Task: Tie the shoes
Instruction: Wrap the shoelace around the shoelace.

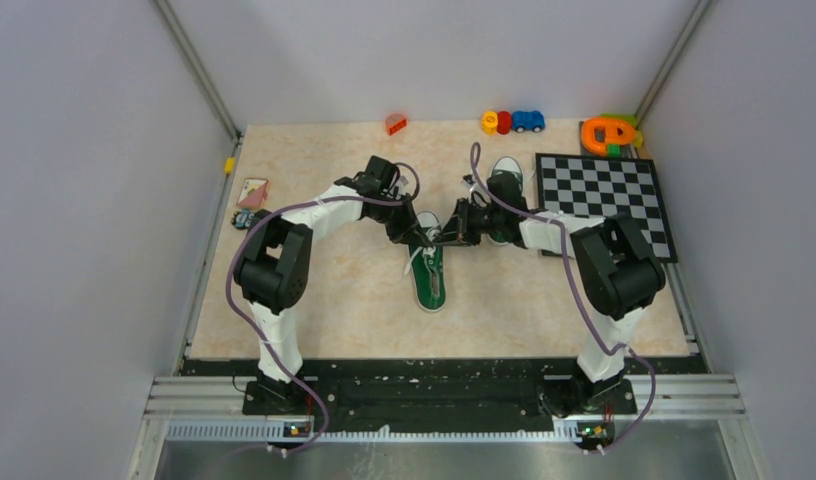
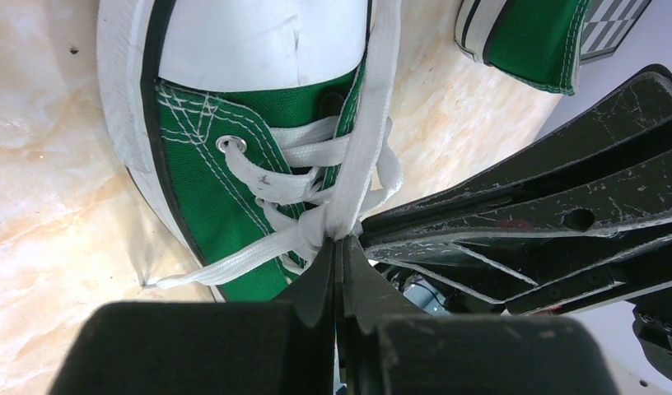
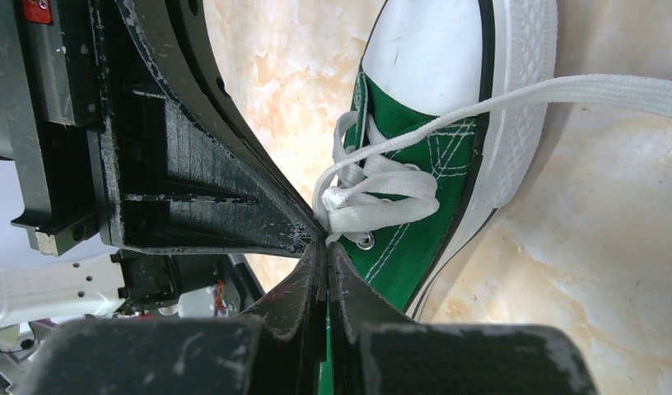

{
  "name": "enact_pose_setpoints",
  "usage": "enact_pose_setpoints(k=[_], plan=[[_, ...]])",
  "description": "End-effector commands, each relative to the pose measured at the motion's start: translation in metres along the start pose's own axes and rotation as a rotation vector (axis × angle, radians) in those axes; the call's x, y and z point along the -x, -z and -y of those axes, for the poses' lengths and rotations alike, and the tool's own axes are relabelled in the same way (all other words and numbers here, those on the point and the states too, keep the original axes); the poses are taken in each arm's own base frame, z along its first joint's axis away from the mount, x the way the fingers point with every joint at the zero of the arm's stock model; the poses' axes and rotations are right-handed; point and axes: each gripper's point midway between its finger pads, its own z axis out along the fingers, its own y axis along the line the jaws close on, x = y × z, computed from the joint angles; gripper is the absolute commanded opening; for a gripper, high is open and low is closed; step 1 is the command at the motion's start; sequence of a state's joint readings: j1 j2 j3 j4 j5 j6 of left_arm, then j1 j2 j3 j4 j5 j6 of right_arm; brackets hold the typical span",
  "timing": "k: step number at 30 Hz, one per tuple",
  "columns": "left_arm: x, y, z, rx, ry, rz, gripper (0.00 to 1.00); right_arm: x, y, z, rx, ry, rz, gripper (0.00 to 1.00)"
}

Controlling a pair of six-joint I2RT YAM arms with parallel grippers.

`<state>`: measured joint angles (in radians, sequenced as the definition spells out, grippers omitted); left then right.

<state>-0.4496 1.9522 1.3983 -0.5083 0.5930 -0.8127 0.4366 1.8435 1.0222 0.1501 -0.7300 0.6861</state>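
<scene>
Laces (image 2: 361, 148) pinched over the shoe (image 2: 201, 189) by our left gripper (image 2: 339, 240) and right gripper (image 3: 326, 243).
If we pull unevenly, one strand may slip.

The left gripper (image 2: 339, 247) has its two black fingers pressed flat together, with a white lace (image 2: 361, 156) pinched at the very tips. From the pinch the lace runs straight ahead, over the eyelets and past the white toe cap (image 2: 259, 41) of a green shoe (image 2: 209, 164) that lies just in front of the fingers, toe pointing away. A loose lace end trails left of the tips onto the beige table (image 2: 44, 222). The right gripper (image 2: 378, 233) comes in from the right, its scuffed fingers narrowing to the same spot, right against the left tips. Farther ahead and to the right sits a second shoe (image 2: 530, 41), with a checkered board (image 2: 613, 29) just beyond it.
</scene>
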Motion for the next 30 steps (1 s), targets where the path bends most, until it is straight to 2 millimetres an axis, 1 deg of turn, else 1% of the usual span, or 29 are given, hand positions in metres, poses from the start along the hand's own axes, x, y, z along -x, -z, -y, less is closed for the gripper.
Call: enact_pose_setpoints(k=[1, 6, 10, 15, 18, 20, 22, 23, 24, 26, 30], plan=[[-0.002, 0.014, 0.018, -0.05, -0.021, 0.01, 0.0, 0.012, 0.006, -0.029, 0.049, 0.097, 0.031, 0.0], [-0.004, 0.014, 0.019, -0.061, 0.0, -0.007, 0.0, 0.011, 0.013, -0.035, 0.051, 0.104, 0.046, 0.0], [-0.005, 0.015, 0.018, -0.054, 0.012, -0.013, 0.0, 0.014, 0.02, -0.041, 0.064, 0.115, 0.077, 0.0], [-0.007, 0.015, 0.019, -0.056, 0.032, -0.025, 0.0, 0.012, 0.022, -0.047, 0.091, 0.119, 0.07, 0.0], [-0.007, 0.011, 0.026, -0.092, 0.062, -0.046, 0.0, 0.009, 0.022, -0.045, 0.089, 0.111, 0.066, 0.0], [-0.004, 0.011, 0.024, -0.077, 0.068, -0.038, 0.0, 0.008, 0.022, -0.04, 0.061, 0.098, 0.064, 0.0], [-0.002, 0.013, 0.021, -0.054, 0.055, -0.016, 0.0, 0.008, 0.023, -0.03, 0.001, 0.083, 0.073, 0.19], [-0.001, 0.013, 0.02, -0.051, 0.055, -0.013, 0.0, 0.008, 0.024, -0.025, -0.026, 0.079, 0.071, 0.25], [-0.001, 0.013, 0.02, -0.053, 0.058, -0.014, 0.0, 0.008, 0.024, -0.022, -0.046, 0.074, 0.069, 0.29], [-0.002, 0.011, 0.019, -0.051, 0.063, -0.021, 0.0, 0.007, 0.022, -0.018, -0.058, 0.069, 0.063, 0.33], [-0.001, 0.011, 0.016, -0.042, 0.057, -0.013, 0.0, 0.006, 0.016, -0.013, -0.056, 0.045, 0.05, 0.33]])
